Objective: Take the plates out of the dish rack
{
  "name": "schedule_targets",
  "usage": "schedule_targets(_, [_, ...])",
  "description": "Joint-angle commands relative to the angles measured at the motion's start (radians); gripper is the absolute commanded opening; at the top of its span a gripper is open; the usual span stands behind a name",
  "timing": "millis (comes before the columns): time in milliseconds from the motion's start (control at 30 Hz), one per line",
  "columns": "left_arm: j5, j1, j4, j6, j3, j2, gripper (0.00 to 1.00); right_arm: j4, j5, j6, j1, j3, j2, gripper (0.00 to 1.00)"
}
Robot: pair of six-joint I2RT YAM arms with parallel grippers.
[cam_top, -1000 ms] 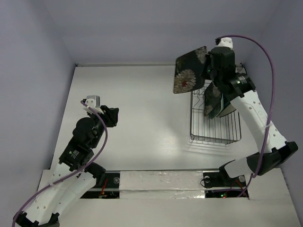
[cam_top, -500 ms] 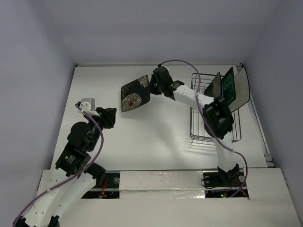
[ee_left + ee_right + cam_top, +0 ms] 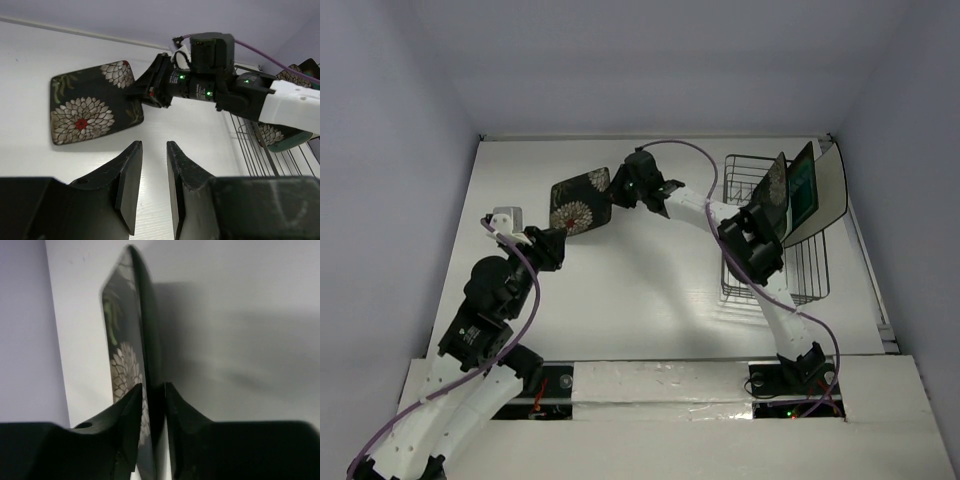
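My right gripper [image 3: 613, 192] is shut on the right edge of the black square plate with white-red flowers [image 3: 578, 203]. It holds the plate tilted, low over the table's left-centre. In the right wrist view the fingers [image 3: 153, 387] pinch the plate's rim [image 3: 132, 315]. My left gripper [image 3: 552, 245] is open and empty, just in front of the plate; its wrist view shows the plate [image 3: 92, 102] beyond the gripper [image 3: 152, 145]. The dark wire dish rack [image 3: 775, 270] stands at the right. It holds upright a dark patterned plate [image 3: 772, 195], a teal one [image 3: 807, 185] and a cream-white one [image 3: 832, 195].
The right arm [image 3: 720, 215] stretches across the table from the rack to the left-centre. The back wall edge [image 3: 650, 137] runs behind the plate. Both arm bases sit at the near edge [image 3: 650, 385].
The right arm has swung the flowered plate from high above the rack leftward and down to low over the table. The left gripper has barely moved.
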Motion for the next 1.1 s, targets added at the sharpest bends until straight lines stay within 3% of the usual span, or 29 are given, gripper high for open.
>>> schedule_targets(0, [0.003, -0.002, 0.042, 0.004, -0.007, -0.012, 0.23, 0.149, -0.095, 0.08, 0.025, 0.075, 0.015, 0.32])
schedule_targets(267, [0.003, -0.002, 0.042, 0.004, -0.004, -0.014, 0.24, 0.047, -0.084, 0.031, 0.025, 0.066, -0.008, 0.52])
schedule_targets(433, [0.003, -0.002, 0.042, 0.004, -0.007, -0.021, 0.24, -0.059, 0.016, -0.087, 0.025, 0.012, -0.107, 0.83])
schedule_targets(500, [0.003, -0.002, 0.043, 0.003, -0.005, -0.018, 0.24, -0.073, 0.027, -0.139, 0.01, -0.031, -0.176, 0.92])
schedule_targets(567, [0.003, -0.002, 0.043, 0.003, -0.004, -0.018, 0.24, -0.098, 0.025, -0.191, -0.019, -0.067, -0.23, 0.93])
schedule_targets(600, [0.003, -0.002, 0.043, 0.004, -0.004, -0.02, 0.24, -0.105, 0.031, -0.21, -0.03, -0.124, -0.304, 0.91])
schedule_targets(667, [0.003, -0.002, 0.043, 0.001, -0.005, -0.025, 0.24, -0.113, 0.08, -0.294, -0.065, -0.205, -0.41, 0.77])
schedule_targets(700, [0.003, -0.002, 0.042, 0.001, -0.005, -0.028, 0.24, -0.119, 0.114, -0.326, -0.077, -0.285, -0.47, 0.42])
schedule_targets(733, [0.003, -0.002, 0.043, 0.001, -0.007, -0.034, 0.24, -0.168, 0.149, -0.358, -0.093, -0.316, -0.586, 0.21])
schedule_targets(767, [0.003, -0.002, 0.043, 0.0, -0.007, -0.037, 0.24, -0.206, 0.228, -0.42, -0.111, -0.342, -0.641, 0.06])
schedule_targets(800, [0.003, -0.002, 0.045, 0.0, -0.008, -0.04, 0.25, -0.252, 0.27, -0.447, -0.152, -0.36, -0.693, 0.0])
schedule_targets(967, [0.003, -0.002, 0.051, -0.003, -0.007, -0.049, 0.26, -0.57, 0.511, -0.586, -0.263, -0.399, -0.928, 0.0])
schedule_targets(1067, [0.003, -0.002, 0.053, -0.003, -0.008, -0.064, 0.27, -0.702, 0.635, -0.624, -0.298, -0.382, -0.978, 0.12])
